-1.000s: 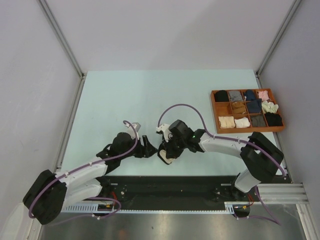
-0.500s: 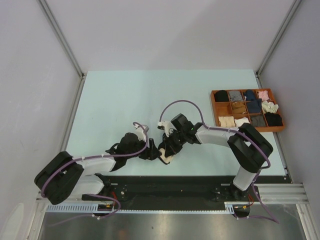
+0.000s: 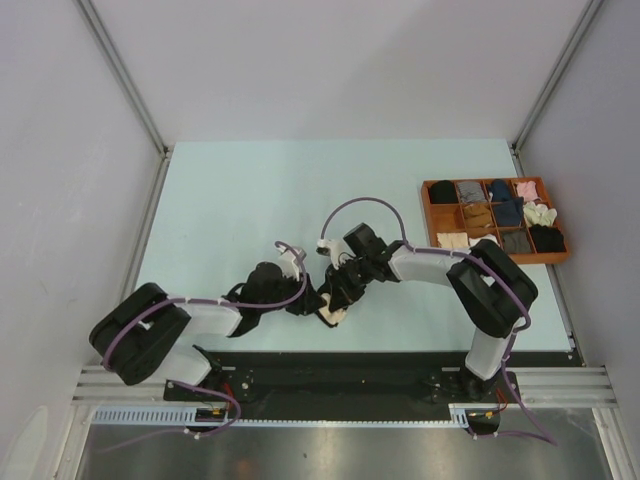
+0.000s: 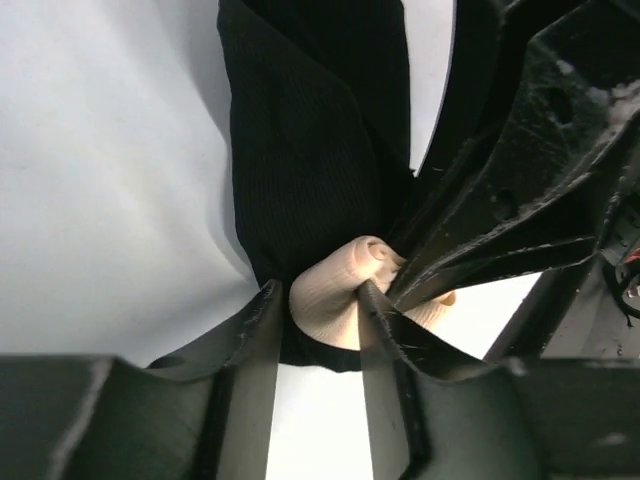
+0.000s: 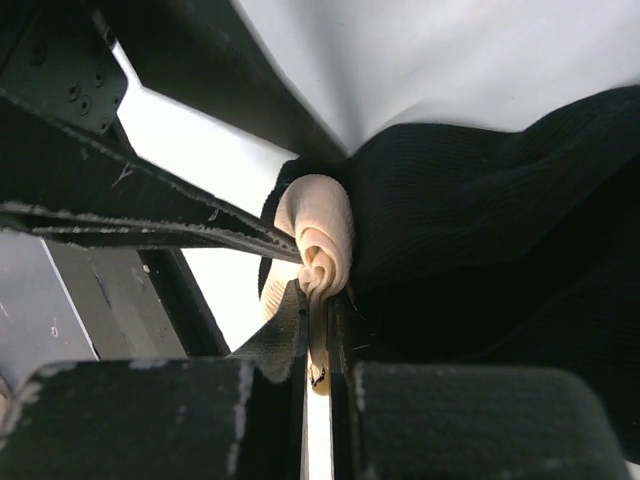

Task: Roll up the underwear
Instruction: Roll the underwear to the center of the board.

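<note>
The black underwear (image 3: 329,314) lies bunched at the near middle of the table, its pale beige waistband twisted into a roll. My left gripper (image 3: 306,301) meets it from the left. In the left wrist view its fingers (image 4: 266,322) sit on either side of the waistband roll (image 4: 330,300), with the black fabric (image 4: 310,150) stretching away, and the gripper (image 4: 320,308) is still closing on it. My right gripper (image 3: 338,291) comes in from the right. In the right wrist view it (image 5: 318,322) pinches a thin fold of the beige waistband (image 5: 318,235). A navy roll (image 3: 505,209) and a rust-brown roll (image 3: 478,215) sit in tray compartments.
A wooden tray (image 3: 495,260) with several compartments of rolled garments stands at the right edge of the table. Grey walls and metal posts enclose the pale green table (image 3: 250,200). The two grippers sit very close together, and the right gripper's fingers (image 4: 480,230) show in the left wrist view.
My left arm has swung right and its gripper has moved in onto the underwear. My right arm has folded in, with its gripper staying on the waistband.
</note>
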Robot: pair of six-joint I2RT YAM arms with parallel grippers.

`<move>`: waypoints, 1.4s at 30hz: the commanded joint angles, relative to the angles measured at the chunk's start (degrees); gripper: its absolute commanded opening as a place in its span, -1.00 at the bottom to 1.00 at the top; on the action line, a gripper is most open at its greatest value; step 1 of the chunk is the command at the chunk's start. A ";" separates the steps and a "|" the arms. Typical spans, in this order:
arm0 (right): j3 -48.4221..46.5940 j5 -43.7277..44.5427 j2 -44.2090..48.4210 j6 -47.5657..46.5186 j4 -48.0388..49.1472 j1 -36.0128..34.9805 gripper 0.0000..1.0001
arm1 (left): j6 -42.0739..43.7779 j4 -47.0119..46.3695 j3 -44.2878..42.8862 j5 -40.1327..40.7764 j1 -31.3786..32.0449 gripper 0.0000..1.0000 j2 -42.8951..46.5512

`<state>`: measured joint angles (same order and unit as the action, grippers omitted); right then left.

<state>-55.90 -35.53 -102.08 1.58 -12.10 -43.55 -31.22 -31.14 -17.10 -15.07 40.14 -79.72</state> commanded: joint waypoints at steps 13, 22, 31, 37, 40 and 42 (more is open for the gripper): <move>-3.87 18.81 11.36 0.61 -3.89 2.24 0.19 | -2.70 7.47 -4.34 4.52 0.38 -1.00 -3.95; -1.50 33.85 21.14 -4.39 -1.80 -11.36 0.20 | -6.57 19.25 -11.36 -0.57 0.20 -1.00 -9.39; 6.05 42.03 16.84 -4.13 6.99 -22.54 0.15 | -10.09 22.16 -13.57 -9.18 -2.87 -0.99 -13.61; 8.08 45.89 14.20 -5.36 9.54 -24.47 0.15 | -10.00 23.75 -14.19 -11.38 -3.66 -0.99 -14.85; 9.40 47.83 13.14 -6.15 10.43 -24.83 0.15 | -9.65 24.19 -14.19 -11.38 -3.93 -1.00 -14.59; 10.19 48.71 12.53 -6.42 11.04 -25.18 0.15 | -9.47 24.28 -13.92 -11.73 -4.37 -0.99 -14.67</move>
<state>-46.81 8.95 -88.55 -3.20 -5.13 -67.88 -42.02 -15.66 -32.45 -26.15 35.55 -91.55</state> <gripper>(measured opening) 0.576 0.025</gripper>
